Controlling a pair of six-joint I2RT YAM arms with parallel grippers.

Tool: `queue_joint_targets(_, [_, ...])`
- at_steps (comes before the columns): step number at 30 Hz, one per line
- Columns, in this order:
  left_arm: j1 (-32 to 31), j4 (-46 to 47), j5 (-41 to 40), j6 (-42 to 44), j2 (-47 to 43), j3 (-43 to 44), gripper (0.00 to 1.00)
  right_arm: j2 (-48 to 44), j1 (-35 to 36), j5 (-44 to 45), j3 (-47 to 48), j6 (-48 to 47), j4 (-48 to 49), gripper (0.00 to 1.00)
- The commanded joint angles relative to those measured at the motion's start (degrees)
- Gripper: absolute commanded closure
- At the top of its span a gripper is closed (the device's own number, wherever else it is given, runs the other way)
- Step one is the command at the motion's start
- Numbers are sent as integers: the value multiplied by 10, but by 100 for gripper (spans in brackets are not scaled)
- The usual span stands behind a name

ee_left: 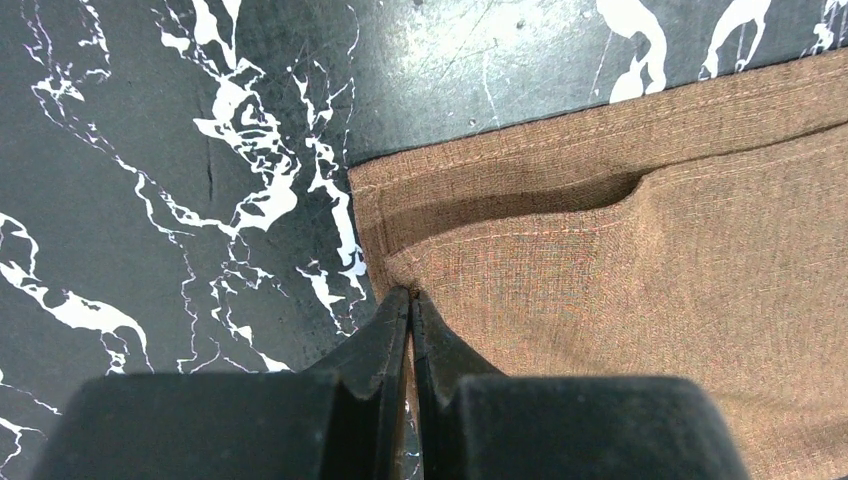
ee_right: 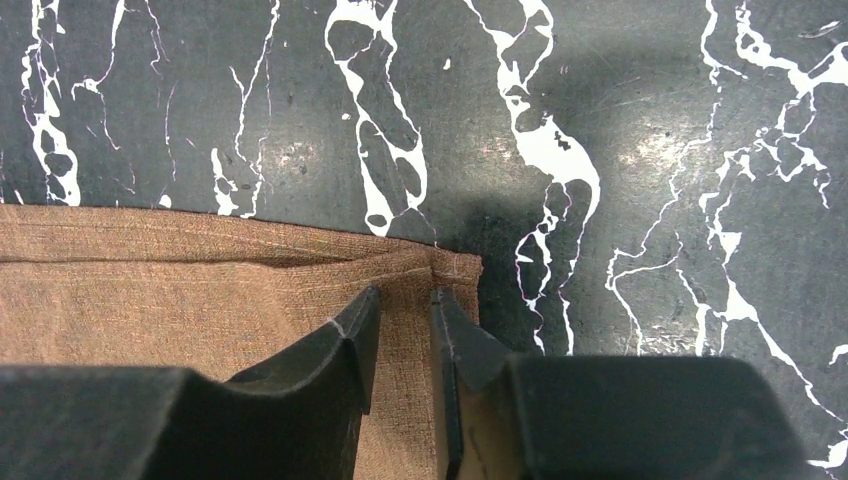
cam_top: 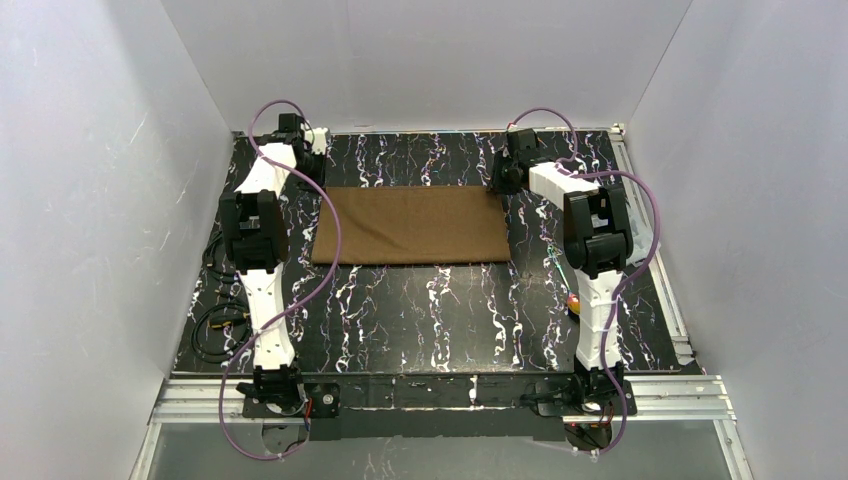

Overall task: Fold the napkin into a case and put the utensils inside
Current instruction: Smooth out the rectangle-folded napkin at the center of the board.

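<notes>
The brown napkin [cam_top: 410, 225] lies folded in two layers as a wide rectangle on the black marbled table [cam_top: 420, 310]. My left gripper [cam_top: 320, 183] is at its far left corner. In the left wrist view the gripper [ee_left: 411, 293] is shut on the edge of the top layer of the napkin [ee_left: 650, 250], which bulges off the lower layer. My right gripper [cam_top: 498, 185] is at the far right corner. In the right wrist view it [ee_right: 403, 295] is open, fingers straddling the napkin [ee_right: 200, 290] near the corner. The utensils [cam_top: 573, 301] show only partly beside the right arm.
Black cables [cam_top: 215, 330] lie at the table's left edge. A metal rail [cam_top: 440, 395] runs along the near edge and another [cam_top: 655, 240] along the right side. White walls enclose the table on three sides.
</notes>
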Motion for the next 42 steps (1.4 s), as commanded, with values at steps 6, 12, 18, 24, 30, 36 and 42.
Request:
queue_joint_targets(6, [-2,7,-12,15,-16,-26,100,-5,5,-15,-1,13,14,92])
queue_joint_targets(12, [-2,14,-17,19,-16,-35,100,-45,4,0,-16,10,25,99])
queue_joint_targets(18, [-2,14,-15,16,-20,-33,100,-106,5,43,-72,7,52,99])
queue_joint_targets(24, [-2,14,-14,18,-26,-36,100,-136,4,50,-117,9,91,99])
queue_joint_targets(30, [-2,14,-11,18,-25,-37,100,-106,3,28,-89,16,70,83])
queue_joint_targets(36, [-2,14,-10,19,-24,-35,100,-65,12,25,-58,9,43,55])
queue_joint_targets(42, [-2,14,-10,21,-22,-35,100,-38,14,34,-40,4,35,54])
